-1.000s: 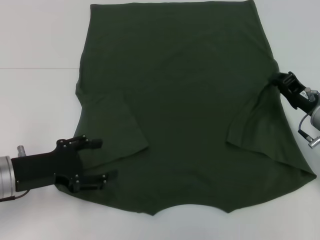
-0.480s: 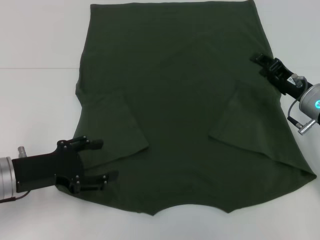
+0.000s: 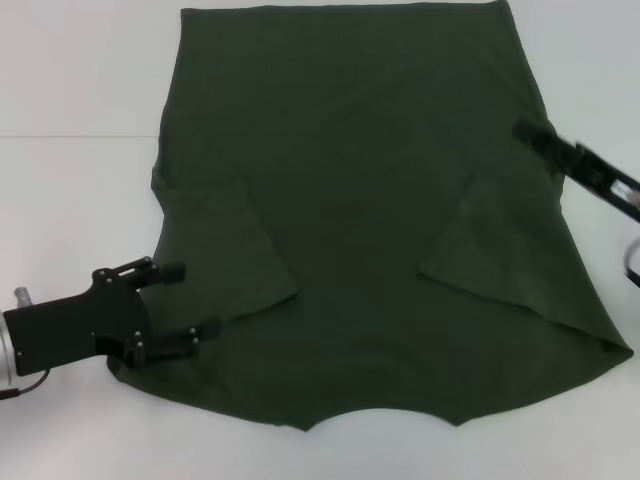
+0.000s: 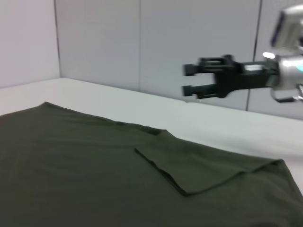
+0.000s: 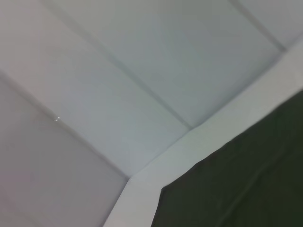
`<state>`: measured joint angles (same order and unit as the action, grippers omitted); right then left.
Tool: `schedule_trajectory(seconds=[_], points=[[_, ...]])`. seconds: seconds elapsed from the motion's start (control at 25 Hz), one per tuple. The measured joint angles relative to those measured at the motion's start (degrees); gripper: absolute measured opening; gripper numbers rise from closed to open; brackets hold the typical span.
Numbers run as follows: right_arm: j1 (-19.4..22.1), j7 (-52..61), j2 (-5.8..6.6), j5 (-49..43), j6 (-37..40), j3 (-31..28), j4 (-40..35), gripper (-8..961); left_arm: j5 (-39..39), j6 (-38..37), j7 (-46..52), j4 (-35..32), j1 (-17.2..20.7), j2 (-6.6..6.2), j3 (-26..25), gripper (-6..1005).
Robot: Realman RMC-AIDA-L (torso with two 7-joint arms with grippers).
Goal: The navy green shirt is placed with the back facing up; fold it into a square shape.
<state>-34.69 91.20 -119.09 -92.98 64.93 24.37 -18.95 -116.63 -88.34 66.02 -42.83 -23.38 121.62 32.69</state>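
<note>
Matte olive shirt [image 3: 350, 200] (sleeves folded in, plain back) lies flat; left gripper [image 3: 180, 300] and right gripper [image 4: 189, 79] jaws wide.

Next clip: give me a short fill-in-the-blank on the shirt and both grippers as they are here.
1. Both sleeves of the navy green shirt lie folded ____ over its body.
2. The left gripper is ____, holding nothing.
3. The right gripper hangs ____ the table, holding no cloth.

Missing words: inward; open; above

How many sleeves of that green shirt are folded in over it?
2. One sleeve lies folded inward on the robot's left, just beyond the left gripper. The other sleeve lies folded inward on the right, below the lifted right gripper.
</note>
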Motion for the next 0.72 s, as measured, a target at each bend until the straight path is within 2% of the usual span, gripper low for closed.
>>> schedule_trajectory(seconds=[0.04, 0.32, 0.44, 0.56, 0.72], points=[[1.84, -1.23, 0.16, 0.01, 2.42, 2.17, -1.64, 791, 0.00, -0.12, 0.27, 0.06, 0.00, 0.02, -0.70, 877], [11.37, -16.29, 0.39, -0.10, 15.74, 11.80, -11.66, 783, 0.04, -0.45, 0.57, 2.50, -0.26, 0.10, -2.34, 877], [14.85, -24.55, 0.30, -0.34, 22.10, 12.67, -14.43, 791, 0.09, -1.87, 0.58, 2.89, -0.19, -0.03, -2.36, 877], [17.03, -29.71, 0.27, -0.85, 26.55, 12.38, -15.96, 930, 0.27, -3.14, 0.58, 2.90, -0.02, -0.10, -2.40, 877], [18.94, -33.52, -0.16, -4.55, 29.47, 12.27, -17.74, 940, 0.47, -5.35, 0.54, 2.93, 0.52, -0.24, -2.41, 876]])
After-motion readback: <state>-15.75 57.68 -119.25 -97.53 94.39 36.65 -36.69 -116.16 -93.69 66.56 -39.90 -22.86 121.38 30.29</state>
